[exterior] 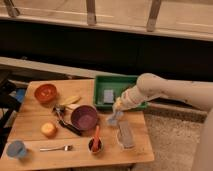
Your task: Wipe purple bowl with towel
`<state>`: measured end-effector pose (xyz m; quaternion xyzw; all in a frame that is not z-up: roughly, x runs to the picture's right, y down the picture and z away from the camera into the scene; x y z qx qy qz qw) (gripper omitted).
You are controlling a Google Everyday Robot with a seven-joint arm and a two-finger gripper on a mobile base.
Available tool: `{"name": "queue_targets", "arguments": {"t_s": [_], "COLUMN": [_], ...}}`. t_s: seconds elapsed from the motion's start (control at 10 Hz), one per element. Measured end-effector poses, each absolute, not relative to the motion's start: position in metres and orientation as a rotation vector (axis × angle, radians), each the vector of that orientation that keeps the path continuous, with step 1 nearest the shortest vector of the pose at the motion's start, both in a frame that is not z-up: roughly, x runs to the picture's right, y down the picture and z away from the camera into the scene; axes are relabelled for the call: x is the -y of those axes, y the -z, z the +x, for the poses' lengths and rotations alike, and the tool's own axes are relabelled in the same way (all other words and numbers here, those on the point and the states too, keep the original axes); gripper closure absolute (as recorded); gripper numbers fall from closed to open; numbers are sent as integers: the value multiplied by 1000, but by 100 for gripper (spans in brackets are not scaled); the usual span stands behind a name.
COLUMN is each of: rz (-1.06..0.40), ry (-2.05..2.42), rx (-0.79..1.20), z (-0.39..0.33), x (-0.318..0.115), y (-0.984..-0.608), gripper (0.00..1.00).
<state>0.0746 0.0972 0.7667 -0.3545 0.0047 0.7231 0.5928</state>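
The purple bowl [84, 117] stands upright near the middle of the wooden table [30, 120]. My gripper [119, 108] hangs above the table just right of the bowl, in front of the green tray. It is shut and empty, level with the bowl's right rim, a short gap away. My white arm [165, 90] comes in from the right.
A green tray [102, 82] with a grey sponge [108, 95] sits at the back right. A grey pad [125, 135], a dark cup with a red utensil [95, 144], a black tool [67, 125], an orange bowl [45, 92], a banana [70, 100], an orange fruit [48, 129], a fork [56, 148] and a blue cup [16, 148] lie around.
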Motion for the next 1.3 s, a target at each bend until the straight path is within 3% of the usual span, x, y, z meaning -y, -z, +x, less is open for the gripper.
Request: {"name": "queue_targets", "arguments": {"t_s": [0.8,1.3], "rz": [-899,-944], "ry": [-1595,-1457], "rx": [22,156], "z": [49,-6], "x": [-105,-104], "y": [-774,-736], "gripper": [100,100]}}
